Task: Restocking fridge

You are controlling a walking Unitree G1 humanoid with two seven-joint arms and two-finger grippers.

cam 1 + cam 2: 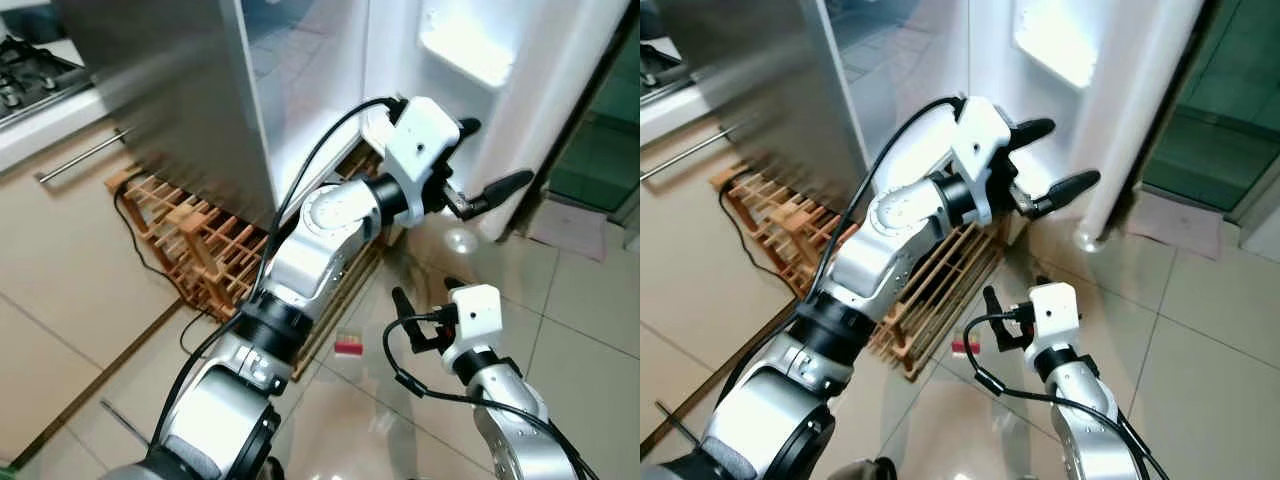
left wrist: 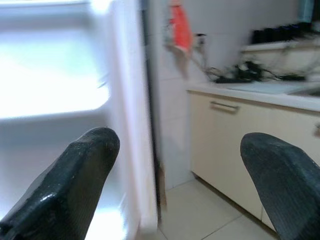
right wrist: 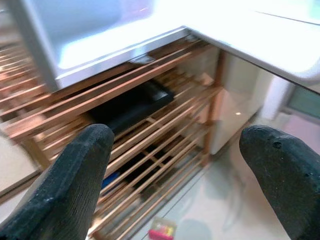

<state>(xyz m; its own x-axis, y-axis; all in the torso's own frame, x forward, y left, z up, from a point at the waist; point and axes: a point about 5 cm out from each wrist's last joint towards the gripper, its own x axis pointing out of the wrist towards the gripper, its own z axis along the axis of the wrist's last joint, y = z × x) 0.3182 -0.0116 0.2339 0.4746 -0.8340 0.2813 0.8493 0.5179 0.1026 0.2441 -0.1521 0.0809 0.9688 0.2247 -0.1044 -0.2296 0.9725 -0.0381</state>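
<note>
Lower left of the head view: wooden rack (image 1: 200, 240) on the floor under the fridge (image 1: 300, 90), whose door (image 1: 500, 80) stands open at upper right; my left gripper (image 1: 478, 165), jaws spread and empty, sits mid-frame at the door, with a door shelf (image 2: 55, 107) seen from that wrist. Lower right, my right gripper (image 1: 425, 300) hangs jaws apart, empty, above a small red-pink item (image 1: 347, 347) on the tiles; its wrist camera looks into the rack, where a dark flat object (image 3: 130, 107) lies on the slats.

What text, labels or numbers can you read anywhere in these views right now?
None can be read.
The small pink and red item on the floor tiles is too small and blurred to show any print.
The fridge door, wooden rack and both claws show no lettering.
</note>
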